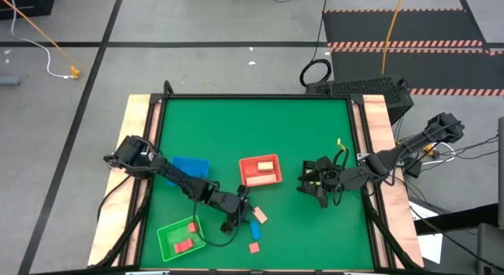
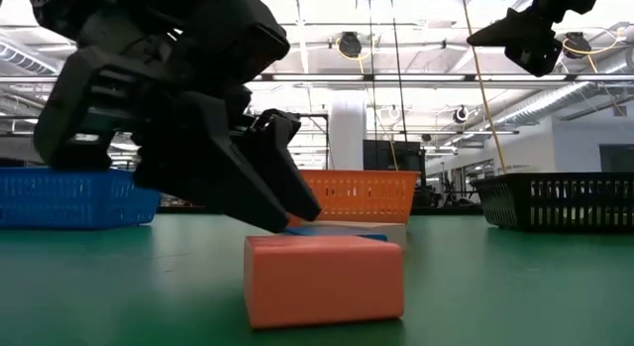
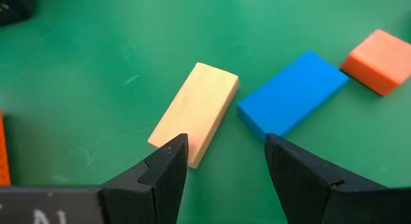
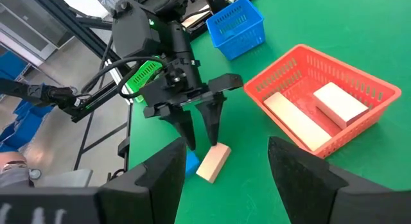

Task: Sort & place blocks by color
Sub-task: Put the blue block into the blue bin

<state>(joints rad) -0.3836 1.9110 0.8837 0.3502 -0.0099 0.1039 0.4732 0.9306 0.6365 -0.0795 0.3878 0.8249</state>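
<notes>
While the left tool hangs low over the table with its two fingers spread and nothing between them, the step in hand looks like picking one of the loose blocks just ahead of its tips. In the left wrist view the tan block lies flat, nearest one finger, and the blue block lies flat beside it, nearest the other, their near corners almost meeting; a red block sits farther out past the blue one. Both nearer blocks are short bars. Their long axes run away from the tool at a slant, roughly parallel, so neither lines up squarely with the gap between the fingers.

To do this well, the tool should choose one bar, centre over it, and turn the wrist until the fingers close across the short width, not the length. It should also keep clear of the neighbouring bar, since the corners are close and a finger could nudge it.

The right tool waits well off to the side, raised above the table, fingers spread and empty, beyond the red tray.
</notes>
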